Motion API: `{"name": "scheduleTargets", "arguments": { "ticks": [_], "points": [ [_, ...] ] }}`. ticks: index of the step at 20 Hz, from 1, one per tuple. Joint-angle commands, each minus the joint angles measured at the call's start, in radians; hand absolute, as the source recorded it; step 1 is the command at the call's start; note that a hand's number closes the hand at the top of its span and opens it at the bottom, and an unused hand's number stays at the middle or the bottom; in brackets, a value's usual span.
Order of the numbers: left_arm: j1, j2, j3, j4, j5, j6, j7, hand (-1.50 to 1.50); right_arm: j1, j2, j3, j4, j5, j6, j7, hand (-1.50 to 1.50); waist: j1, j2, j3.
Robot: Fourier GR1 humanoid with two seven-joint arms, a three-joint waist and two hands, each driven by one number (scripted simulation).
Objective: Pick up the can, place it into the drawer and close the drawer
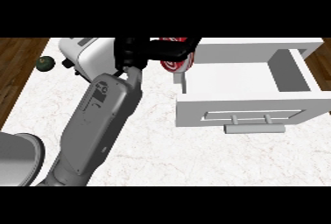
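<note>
Forearm [97,127], grey, comes in from lower edge at left of view and runs diagonally up across white marbled bench [155,148]. Grey rounded shape [16,157] sits at lower left corner, cannot tell what it is. White drawer [249,83] stands open at right, front panel nearest, with grey bar handle [253,128] along its lower front; inside looks bare white. Left hand [152,49], black, is at far end of forearm, just beyond drawer's left wall near its far corner. Its fingers [177,48] are curled round red and white can [176,63], hiding can's upper part; only lower body and rim show. Can is tilted, held above bench just left of drawer's left wall, not inside drawer. White appliance [87,54] lies behind forearm at far left. Small dark green round object [44,63] rests at bench's left edge near wooden floor [19,74]. Right hand shows nowhere.
</note>
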Motion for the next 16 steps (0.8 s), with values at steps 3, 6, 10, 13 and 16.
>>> {"name": "scheduleTargets", "arguments": {
  "ticks": [3,6,10,13,16],
  "points": [
    [-0.174,0.0,-0.01,0.197,0.068,0.048,-0.041,1.5,-0.017,0.027,0.017,0.03,0.018,0.017,-0.032,-1.5,-0.009,0.003,0.001],
    [-0.238,0.0,-0.052,0.235,0.103,0.105,-0.061,1.5,0.016,0.028,0.017,0.003,0.024,0.012,-0.035,-1.5,-0.013,0.001,0.0],
    [-0.281,0.0,-0.09,0.336,0.176,0.121,-0.133,1.5,-0.02,0.028,0.017,0.023,0.023,0.016,-0.024,-1.5,-0.018,0.003,0.001],
    [-0.326,0.0,-0.132,0.398,0.243,0.138,-0.167,1.5,-0.041,0.028,0.049,-0.015,0.056,-0.021,0.006,-1.5,-0.026,0.005,0.001],
    [-0.371,0.0,-0.147,0.455,0.274,0.139,-0.176,1.5,-0.016,0.025,0.01,0.009,0.011,0.016,-0.001,-1.5,-0.03,0.005,0.001]
  ]
}}
